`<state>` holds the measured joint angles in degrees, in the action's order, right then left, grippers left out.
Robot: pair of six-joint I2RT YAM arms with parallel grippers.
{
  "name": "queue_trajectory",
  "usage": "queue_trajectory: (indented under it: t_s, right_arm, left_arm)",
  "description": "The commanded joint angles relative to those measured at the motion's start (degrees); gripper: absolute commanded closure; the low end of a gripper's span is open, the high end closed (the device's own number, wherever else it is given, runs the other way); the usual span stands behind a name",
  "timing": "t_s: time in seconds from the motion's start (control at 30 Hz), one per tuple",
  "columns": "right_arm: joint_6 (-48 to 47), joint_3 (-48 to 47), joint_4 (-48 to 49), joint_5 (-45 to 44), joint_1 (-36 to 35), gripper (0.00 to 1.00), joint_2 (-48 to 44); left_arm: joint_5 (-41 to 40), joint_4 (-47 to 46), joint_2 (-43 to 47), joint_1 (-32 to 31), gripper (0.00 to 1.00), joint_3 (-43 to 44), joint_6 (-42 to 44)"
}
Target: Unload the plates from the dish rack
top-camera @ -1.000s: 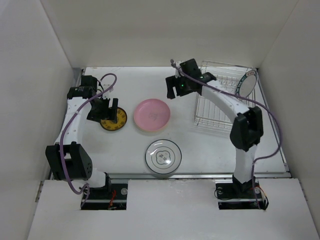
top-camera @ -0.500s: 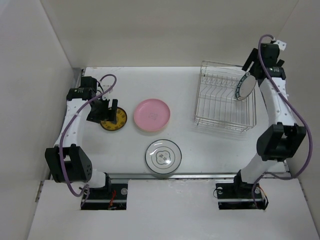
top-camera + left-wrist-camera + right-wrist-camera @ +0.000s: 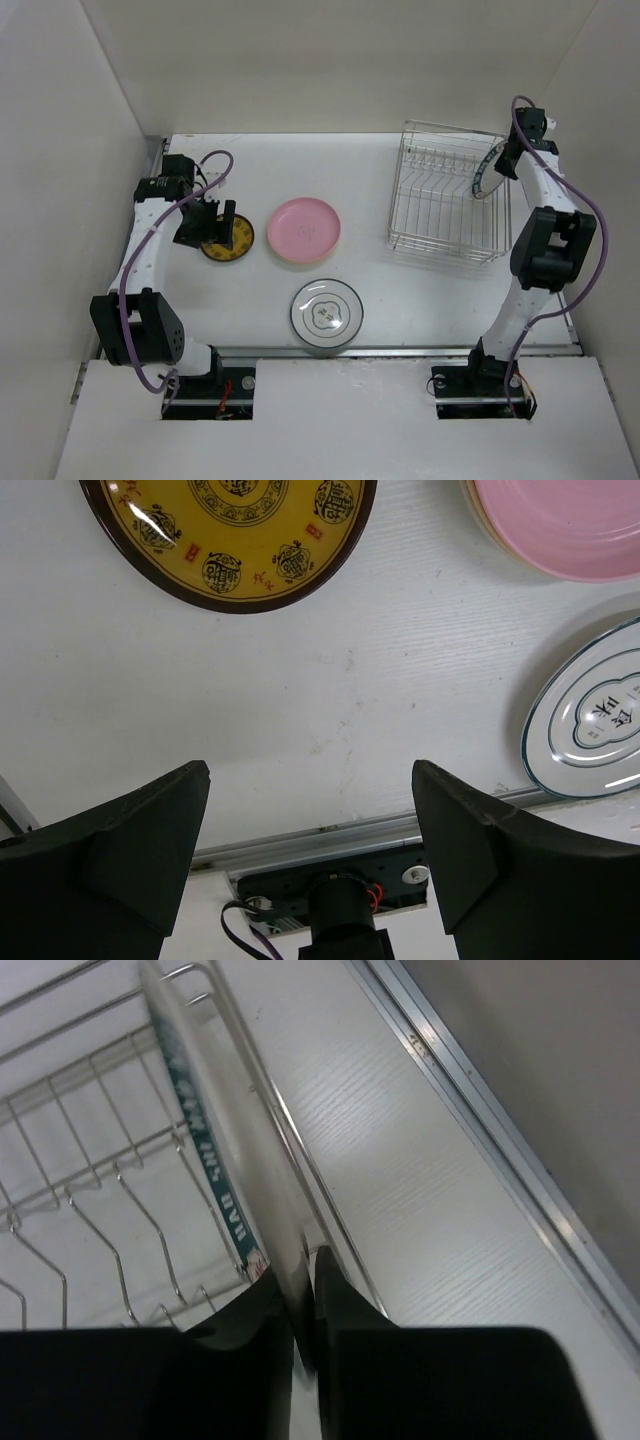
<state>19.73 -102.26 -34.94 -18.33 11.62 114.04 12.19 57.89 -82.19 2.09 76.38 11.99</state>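
The dish rack [image 3: 440, 205], a silver wire frame, stands at the back right. One plate [image 3: 487, 172], white with a teal lettered rim, stands on edge in its right end. My right gripper [image 3: 507, 160] is shut on that plate's rim; in the right wrist view both fingers [image 3: 345, 1305] pinch the plate [image 3: 205, 1130] beside the rack's side wire [image 3: 290, 1130]. My left gripper [image 3: 210, 222] hangs open over the table, empty, with the yellow-and-black plate [image 3: 232, 240] lying flat just beyond its fingers [image 3: 150, 830].
A pink plate [image 3: 305, 230] lies flat mid-table on a tan one whose edge shows under it. A white dark-rimmed plate [image 3: 326, 311] lies near the front edge. White walls close in on three sides; the right wall is close to the rack.
My right arm swung from the table's middle to the rack's far right end, and its jaws closed on the teal-rimmed plate. The left arm stayed still.
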Motion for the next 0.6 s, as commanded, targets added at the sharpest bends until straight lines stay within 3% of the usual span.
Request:
queue_trajectory:
  t_s: [0.0, 0.03, 0.23, 0.43, 0.57]
  right_arm:
    - [1.0, 0.3, 5.4, -1.2, 0.1, 0.96, -5.0]
    - [1.0, 1.1, 5.4, -2.6, 0.1, 1.0, -6.2]
    - [-4.5, 2.3, 6.7, -9.1, -1.8, 1.0, -15.9]
    - [-10.3, -2.0, 9.1, -19.1, -10.0, 1.0, -25.1]
    - [-13.2, 0.8, 11.5, -12.0, -18.9, 1.0, -30.0]
  left_arm:
    - [-0.1, 0.3, 1.7, 0.2, 0.2, -0.5, 0.3]
    - [-0.1, 0.3, 1.7, 0.2, 0.2, -0.5, 0.3]
    - [-0.1, 0.3, 1.2, 0.2, 0.2, -0.5, 0.3]
    - [-0.1, 0.8, 1.8, 0.2, 0.2, -0.5, 0.3]
    - [-0.1, 0.8, 2.3, 0.2, 0.2, -0.5, -0.2]
